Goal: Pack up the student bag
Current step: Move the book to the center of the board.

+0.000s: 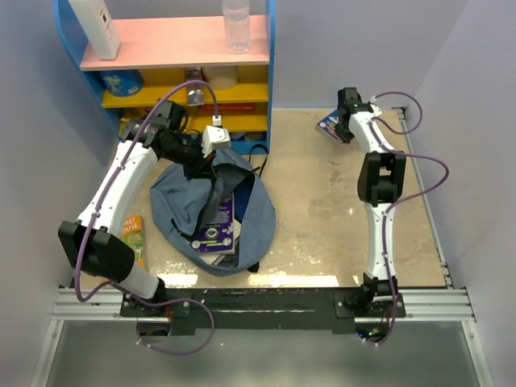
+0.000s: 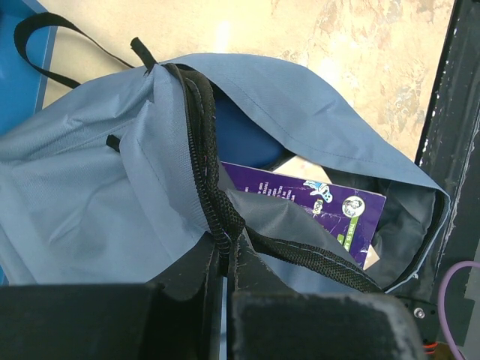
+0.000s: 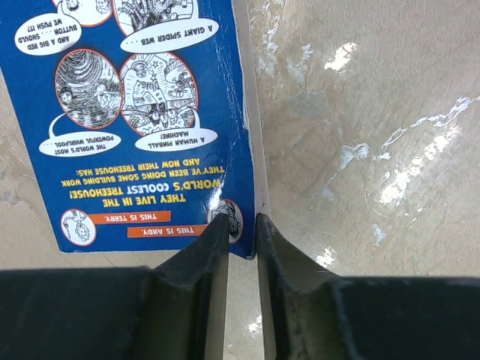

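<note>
One book lies inside the student bag, a second book well apart rightward

White arms, black joints, purple cables

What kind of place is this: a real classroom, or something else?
Something else: likely a robot test cell staged as a study corner. Plain walls close in a small table, the left arm and right arm are bolted to a metal rail, and a colourful shelf stands behind the student bag.
</note>
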Robot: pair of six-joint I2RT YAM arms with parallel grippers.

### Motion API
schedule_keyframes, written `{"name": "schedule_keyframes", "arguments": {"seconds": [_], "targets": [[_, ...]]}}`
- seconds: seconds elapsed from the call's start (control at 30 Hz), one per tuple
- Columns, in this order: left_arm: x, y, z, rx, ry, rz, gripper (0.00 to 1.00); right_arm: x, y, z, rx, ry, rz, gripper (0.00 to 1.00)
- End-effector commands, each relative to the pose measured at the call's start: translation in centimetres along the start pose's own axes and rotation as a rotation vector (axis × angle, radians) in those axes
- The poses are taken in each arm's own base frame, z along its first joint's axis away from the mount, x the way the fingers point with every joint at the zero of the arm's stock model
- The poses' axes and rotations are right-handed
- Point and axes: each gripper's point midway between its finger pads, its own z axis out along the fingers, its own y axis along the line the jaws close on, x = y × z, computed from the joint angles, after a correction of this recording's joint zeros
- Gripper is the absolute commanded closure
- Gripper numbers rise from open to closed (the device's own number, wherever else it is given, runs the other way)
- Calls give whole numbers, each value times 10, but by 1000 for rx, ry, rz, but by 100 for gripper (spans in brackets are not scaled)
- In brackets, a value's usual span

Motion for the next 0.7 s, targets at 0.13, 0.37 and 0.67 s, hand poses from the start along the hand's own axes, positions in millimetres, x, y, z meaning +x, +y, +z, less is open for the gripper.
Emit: {"name": "schedule_keyframes", "arguments": {"seconds": [0.13, 0.37, 0.67], "targets": [[-22, -10, -22, -23, -76, 60, 100, -3, 1, -15, -49, 12, -6, 95], [-24, -11, -23, -26, -85, 57, 100, 7, -10, -23, -61, 37, -44, 100], [-25, -10, -23, -34, -95, 48, 100, 82, -18, -78, -190, 106, -275, 100]]}}
